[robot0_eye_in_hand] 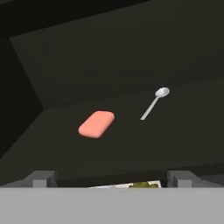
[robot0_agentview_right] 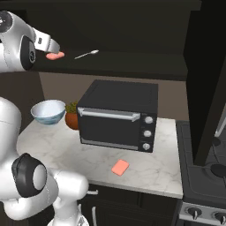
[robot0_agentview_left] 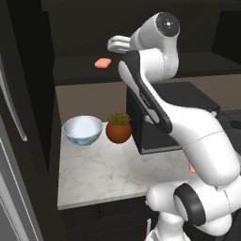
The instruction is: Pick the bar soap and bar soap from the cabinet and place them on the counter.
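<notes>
One salmon-pink bar soap [robot0_eye_in_hand: 96,124] lies flat on the open cabinet's dark shelf [robot0_eye_in_hand: 131,144], seen too from the bases [robot0_agentview_left: 102,62] [robot0_agentview_right: 56,55]. My gripper [robot0_eye_in_hand: 111,179] hovers at the shelf's front edge, short of this bar and slightly above it, open, with nothing between its fingertips [robot0_eye_in_hand: 43,178]. From the left base it [robot0_agentview_left: 112,45] reaches into the cabinet opening, just right of the bar. A second bar soap [robot0_agentview_right: 120,167] rests on the marble counter [robot0_agentview_right: 66,145] in front of the toaster oven; the arm partly hides it in the left base view [robot0_agentview_left: 190,168].
A small silver spoon [robot0_eye_in_hand: 154,101] lies on the shelf right of the bar. On the counter stand a black toaster oven [robot0_agentview_right: 119,117], a pale blue bowl [robot0_agentview_left: 83,130] and a potted plant [robot0_agentview_left: 118,128]. A stove [robot0_agentview_right: 207,176] adjoins the counter's right end.
</notes>
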Available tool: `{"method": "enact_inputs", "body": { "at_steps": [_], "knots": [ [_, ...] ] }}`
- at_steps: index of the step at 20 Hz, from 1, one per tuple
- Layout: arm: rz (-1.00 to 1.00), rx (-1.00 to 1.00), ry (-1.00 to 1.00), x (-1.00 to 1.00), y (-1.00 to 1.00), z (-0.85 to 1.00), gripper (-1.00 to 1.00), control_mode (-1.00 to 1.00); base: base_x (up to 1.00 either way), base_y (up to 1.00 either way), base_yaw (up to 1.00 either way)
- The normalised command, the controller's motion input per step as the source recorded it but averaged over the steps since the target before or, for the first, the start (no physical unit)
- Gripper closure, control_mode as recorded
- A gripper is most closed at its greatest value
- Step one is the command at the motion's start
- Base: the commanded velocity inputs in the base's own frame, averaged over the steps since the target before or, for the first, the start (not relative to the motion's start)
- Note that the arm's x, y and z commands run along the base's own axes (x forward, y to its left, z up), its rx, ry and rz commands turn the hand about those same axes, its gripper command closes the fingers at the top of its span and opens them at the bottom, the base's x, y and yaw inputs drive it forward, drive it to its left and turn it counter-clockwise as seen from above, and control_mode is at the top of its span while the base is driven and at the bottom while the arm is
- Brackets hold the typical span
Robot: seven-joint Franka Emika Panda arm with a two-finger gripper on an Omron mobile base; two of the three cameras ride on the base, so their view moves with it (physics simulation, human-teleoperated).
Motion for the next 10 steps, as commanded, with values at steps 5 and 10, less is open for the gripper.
{"method": "enact_inputs", "body": {
  "at_steps": [5, 10],
  "knots": [
    [0.0, 0.0, 0.0, 0.19, 0.29, -0.03, -1.0, -1.0, 0.0, 0.0, 0.0],
    [0.0, 0.0, 0.02, 0.25, 0.29, -0.23, -1.0, -1.0, 0.0, 0.0, 0.0]
  ]
}}
